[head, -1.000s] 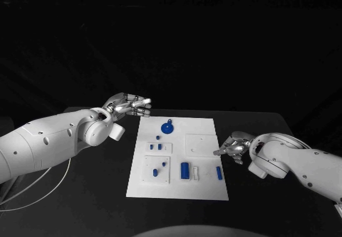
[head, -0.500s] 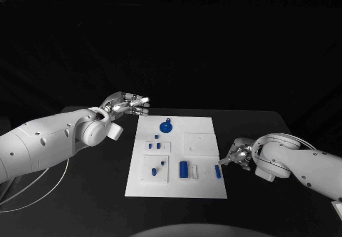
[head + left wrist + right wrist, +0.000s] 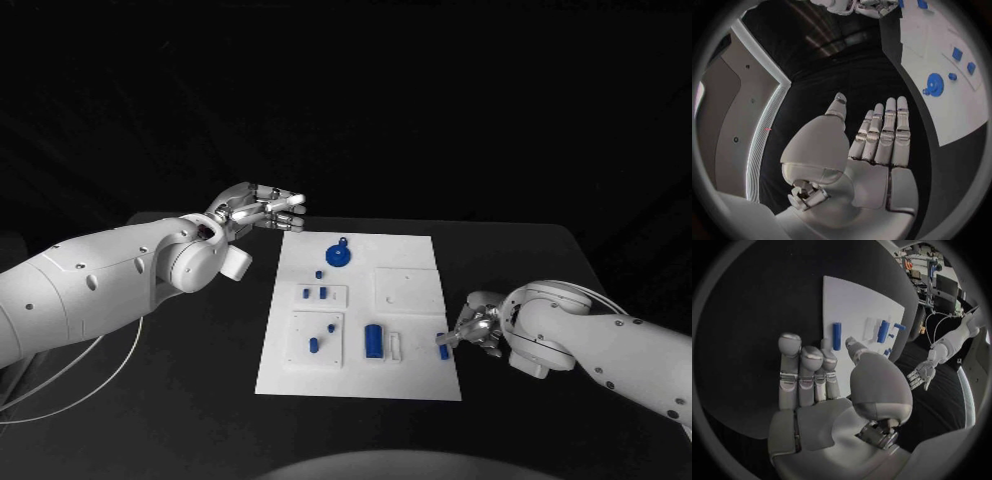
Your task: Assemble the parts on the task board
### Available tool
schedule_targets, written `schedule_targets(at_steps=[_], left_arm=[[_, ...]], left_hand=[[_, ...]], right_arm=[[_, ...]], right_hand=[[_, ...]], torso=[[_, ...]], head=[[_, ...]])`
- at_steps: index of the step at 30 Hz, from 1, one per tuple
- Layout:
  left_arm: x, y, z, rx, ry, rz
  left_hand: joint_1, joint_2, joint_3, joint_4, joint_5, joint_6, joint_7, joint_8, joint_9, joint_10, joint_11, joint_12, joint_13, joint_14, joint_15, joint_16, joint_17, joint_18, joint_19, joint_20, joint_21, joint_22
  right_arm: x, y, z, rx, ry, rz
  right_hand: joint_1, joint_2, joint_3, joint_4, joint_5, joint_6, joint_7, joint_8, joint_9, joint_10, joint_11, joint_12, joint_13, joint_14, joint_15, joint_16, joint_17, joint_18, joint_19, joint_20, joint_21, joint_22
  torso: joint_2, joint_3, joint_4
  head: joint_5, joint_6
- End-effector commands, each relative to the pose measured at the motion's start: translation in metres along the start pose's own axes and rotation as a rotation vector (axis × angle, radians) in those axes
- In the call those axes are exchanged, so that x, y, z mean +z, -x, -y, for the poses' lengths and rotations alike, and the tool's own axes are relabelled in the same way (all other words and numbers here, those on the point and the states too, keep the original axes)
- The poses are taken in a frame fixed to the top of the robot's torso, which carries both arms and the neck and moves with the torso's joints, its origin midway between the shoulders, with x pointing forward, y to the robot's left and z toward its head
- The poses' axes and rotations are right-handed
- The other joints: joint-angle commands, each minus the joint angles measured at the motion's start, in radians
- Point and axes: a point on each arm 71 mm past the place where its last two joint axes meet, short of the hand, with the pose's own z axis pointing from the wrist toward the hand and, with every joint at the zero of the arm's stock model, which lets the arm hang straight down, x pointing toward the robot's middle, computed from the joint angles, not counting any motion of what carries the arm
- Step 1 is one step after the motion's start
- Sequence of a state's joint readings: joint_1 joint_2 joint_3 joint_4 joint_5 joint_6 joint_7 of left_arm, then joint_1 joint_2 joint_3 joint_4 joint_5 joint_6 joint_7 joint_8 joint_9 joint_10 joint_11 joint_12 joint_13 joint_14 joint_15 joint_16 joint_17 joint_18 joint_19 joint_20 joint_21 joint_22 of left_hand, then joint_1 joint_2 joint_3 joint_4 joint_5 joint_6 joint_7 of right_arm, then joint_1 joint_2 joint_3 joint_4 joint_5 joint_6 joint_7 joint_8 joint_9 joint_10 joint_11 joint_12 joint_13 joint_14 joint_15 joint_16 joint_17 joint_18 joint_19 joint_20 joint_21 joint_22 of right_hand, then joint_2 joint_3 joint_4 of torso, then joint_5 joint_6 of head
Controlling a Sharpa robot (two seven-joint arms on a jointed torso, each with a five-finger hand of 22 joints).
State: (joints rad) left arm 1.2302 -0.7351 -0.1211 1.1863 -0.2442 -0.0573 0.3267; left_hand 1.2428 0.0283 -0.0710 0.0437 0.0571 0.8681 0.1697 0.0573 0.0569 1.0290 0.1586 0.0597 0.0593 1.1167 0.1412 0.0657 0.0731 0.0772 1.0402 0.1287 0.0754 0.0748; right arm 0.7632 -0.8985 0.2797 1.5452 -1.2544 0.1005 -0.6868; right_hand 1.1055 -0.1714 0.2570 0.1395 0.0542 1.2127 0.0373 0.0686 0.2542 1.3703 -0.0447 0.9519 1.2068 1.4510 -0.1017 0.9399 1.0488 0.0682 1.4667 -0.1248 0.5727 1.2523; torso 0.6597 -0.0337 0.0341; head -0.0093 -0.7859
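On the black worktop (image 3: 188,400) we see the flat white rectangular task board (image 3: 361,385) with its small blue plastic parts: nearest us a blue cylinder lying (image 3: 374,342) beside a white block, and a slim blue bar (image 3: 443,347) at the board's right edge. The right hand (image 3: 472,330) hovers just beside that bar, fingers bent and close together, holding nothing; we cannot tell whether it touches the board. Farther back, a round blue disc with a loop (image 3: 338,257) lies near the far edge. Beyond the board's far left corner, the left hand (image 3: 260,211) hangs released, fingers extended and grasping nothing.
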Motion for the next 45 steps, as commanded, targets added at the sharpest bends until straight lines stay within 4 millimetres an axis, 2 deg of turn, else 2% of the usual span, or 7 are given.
schedule_targets(at_steps=[1, 8, 25, 31, 38, 41, 45], left_arm=[[0.0, -0.002, 0.002, -0.002, -0.017, -0.016], [0.0, -0.002, 0.001, -0.004, -0.014, -0.021], [0.0, -0.005, 0.001, -0.008, -0.002, -0.034], [0.0, -0.004, 0.0, -0.012, 0.005, -0.029], [0.0, -0.003, 0.0, -0.015, 0.012, -0.028], [0.0, -0.003, -0.001, -0.016, 0.015, -0.029], [0.0, -0.003, -0.001, -0.017, 0.017, -0.03]], left_hand=[[0.002, 0.011, -0.003, -0.006, 0.004, 0.002, 0.001, 0.001, 0.001, 0.008, 0.0, 0.001, 0.0, 0.003, -0.001, -0.004, 0.0, -0.004, 0.002, -0.001, -0.001, 0.0], [0.002, 0.011, -0.003, -0.006, 0.004, 0.002, 0.001, 0.001, 0.001, 0.008, 0.0, 0.001, 0.0, 0.003, -0.001, -0.004, 0.0, -0.004, 0.002, -0.001, -0.001, 0.0], [0.0, 0.012, -0.005, -0.003, 0.001, -0.009, 0.002, 0.001, 0.001, 0.005, 0.001, 0.001, 0.0, 0.001, 0.0, -0.004, 0.0, -0.004, 0.001, 0.0, -0.001, 0.0], [-0.003, 0.01, -0.006, 0.001, 0.0, -0.023, 0.004, 0.0, 0.0, 0.003, 0.002, 0.001, 0.0, -0.001, 0.0, -0.005, 0.0, -0.004, -0.002, 0.001, -0.003, -0.001], [-0.003, 0.008, -0.006, 0.002, 0.0, -0.029, 0.005, 0.0, 0.0, 0.002, 0.002, 0.001, 0.0, -0.001, 0.001, -0.005, 0.0, -0.006, -0.005, 0.001, -0.003, -0.001], [-0.003, 0.008, -0.006, 0.002, 0.0, -0.029, 0.005, 0.0, 0.0, 0.002, 0.002, 0.001, 0.0, -0.001, 0.001, -0.005, 0.0, -0.006, -0.005, 0.001, -0.003, -0.001], [-0.003, 0.005, -0.004, 0.005, 0.0, -0.034, 0.005, 0.0, -0.001, 0.001, 0.003, 0.001, 0.0, -0.001, 0.001, -0.005, 0.0, -0.006, -0.006, 0.001, -0.003, -0.001]], right_arm=[[0.001, -0.002, 0.0, -0.028, -0.028, 0.007], [0.006, -0.009, -0.002, -0.06, -0.036, 0.013], [0.015, -0.021, -0.002, -0.184, -0.062, 0.075], [0.016, -0.021, -0.002, -0.213, -0.067, 0.099], [0.016, -0.022, -0.003, -0.234, -0.066, 0.113], [0.015, -0.024, -0.004, -0.233, -0.062, 0.112], [0.015, -0.025, -0.005, -0.209, -0.057, 0.104]], right_hand=[[-0.001, -0.009, 0.003, -0.005, -0.004, 0.006, 0.001, -0.003, 0.002, -0.003, 0.0, 0.004, 0.002, 0.003, 0.005, 0.003, 0.002, -0.008, 0.046, 0.005, 0.006, 0.002], [0.036, 0.004, 0.038, -0.049, -0.004, 0.021, -0.006, -0.004, 0.007, 0.001, -0.005, 0.008, 0.005, 0.004, 0.003, 0.005, 0.006, -0.01, 0.047, 0.003, 0.01, 0.005], [0.073, 0.069, 0.13, -0.274, 0.019, 0.021, -0.005, -0.005, 0.0, -0.003, -0.004, 0.013, 0.011, 0.005, 0.004, 0.006, 0.011, -0.013, 0.046, 0.004, 0.017, 0.014], [0.052, 0.066, 0.17, -0.338, 0.217, -0.057, 0.029, -0.005, -0.053, -0.024, 0.012, -0.011, -0.002, 0.001, 0.014, -0.002, 0.005, -0.006, 0.041, 0.013, 0.006, 0.016], [0.026, 0.061, 0.216, -0.404, 0.279, -0.122, 0.056, -0.006, -0.152, -0.042, 0.023, -0.03, -0.027, -0.003, 0.023, -0.008, 0.002, 0.006, 0.039, 0.023, -0.004, 0.027], [0.025, 0.037, 0.319, -0.424, 0.503, -0.154, 0.068, -0.005, -0.181, -0.053, 0.025, -0.045, -0.039, -0.009, 0.022, -0.012, 0.001, 0.01, 0.036, 0.02, 0.0, 0.038], [0.015, 0.012, 0.433, -0.421, 0.59, -0.161, 0.07, -0.006, -0.188, -0.052, 0.025, -0.048, -0.048, -0.009, 0.021, -0.007, 0.008, 0.017, 0.03, 0.02, 0.024, 0.075]], torso=[[0.0, 0.0, -0.0011], [0.0, -0.0002, -0.0011], [0.0, -0.0001, -0.0013], [0.0, -0.0001, -0.0012], [0.0, -0.0008, -0.001], [0.0, -0.0005, -0.0004], [0.0, -0.0007, -0.0005]], head=[[0.0, -0.003], [-0.002, -0.007], [-0.008, -0.012], [-0.009, -0.013], [-0.009, -0.014], [-0.011, -0.015], [-0.011, -0.016]])
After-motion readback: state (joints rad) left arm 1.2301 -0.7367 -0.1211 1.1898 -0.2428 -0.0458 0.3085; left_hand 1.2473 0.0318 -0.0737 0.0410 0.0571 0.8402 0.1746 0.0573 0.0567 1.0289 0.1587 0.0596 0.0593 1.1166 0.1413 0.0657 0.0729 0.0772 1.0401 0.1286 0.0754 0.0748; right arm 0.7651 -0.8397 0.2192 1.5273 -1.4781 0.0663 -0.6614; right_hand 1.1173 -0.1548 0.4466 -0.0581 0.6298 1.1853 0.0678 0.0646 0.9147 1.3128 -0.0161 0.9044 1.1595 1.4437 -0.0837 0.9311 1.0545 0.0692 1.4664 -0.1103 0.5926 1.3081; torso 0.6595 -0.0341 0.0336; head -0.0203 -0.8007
